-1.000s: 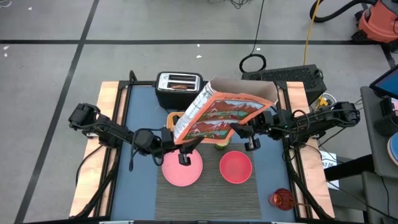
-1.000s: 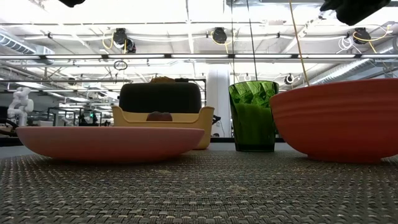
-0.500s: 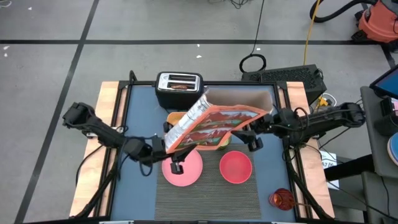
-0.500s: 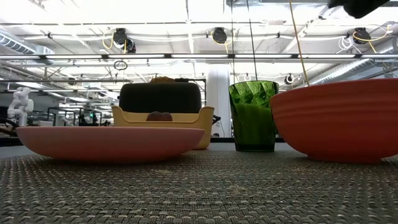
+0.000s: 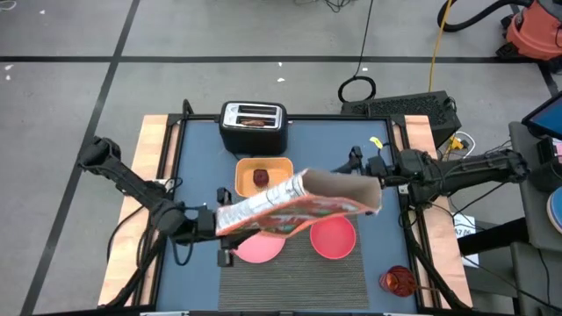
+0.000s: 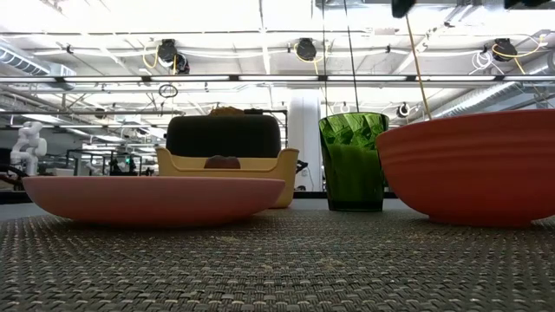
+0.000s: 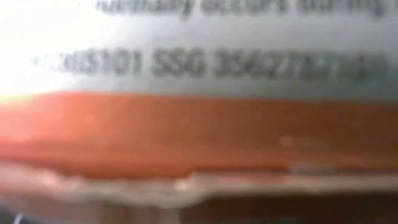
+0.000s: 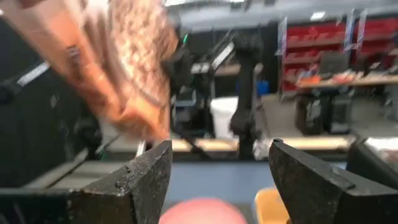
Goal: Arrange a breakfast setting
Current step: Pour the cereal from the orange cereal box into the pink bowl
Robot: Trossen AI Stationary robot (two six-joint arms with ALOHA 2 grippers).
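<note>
My left gripper (image 5: 213, 225) is shut on the orange-red cereal box (image 5: 299, 200), which lies about level above the pink plate (image 5: 255, 249) and the pink bowl (image 5: 334, 237). Both rest on the dark grey ribbed placemat (image 5: 290, 279). The box fills the left wrist view (image 7: 199, 124). My right gripper (image 5: 358, 161) is open and empty, just off the box's open right end; its own view (image 8: 217, 163) shows the box (image 8: 124, 68) ahead. The toast (image 5: 255, 122) sticks out of the toaster. The dark-red fruit (image 5: 261, 177) lies in a yellow tray. The spoon does not show. My left gripper holds the cereal box by its left, closed end (image 5: 226, 214), coming level from the table's left. The fingers show on either side of that end, pinching it between them. The box is lifted clear, lying about level, its open end toward the table's right.
A black toaster (image 5: 253, 127) stands at the far middle, with the yellow tray (image 5: 279, 167) in front of it. A green cup (image 6: 351, 160) stands behind the bowl, under the box. A red round thing (image 5: 397, 281) sits on the table's near right edge.
My left gripper has gone toward the table's near left with the box's closed end. The box has tipped from leaning steeply to lying about level over the plate and bowl. My right gripper, which was at the box's right edge, has drawn back toward the far right.
</note>
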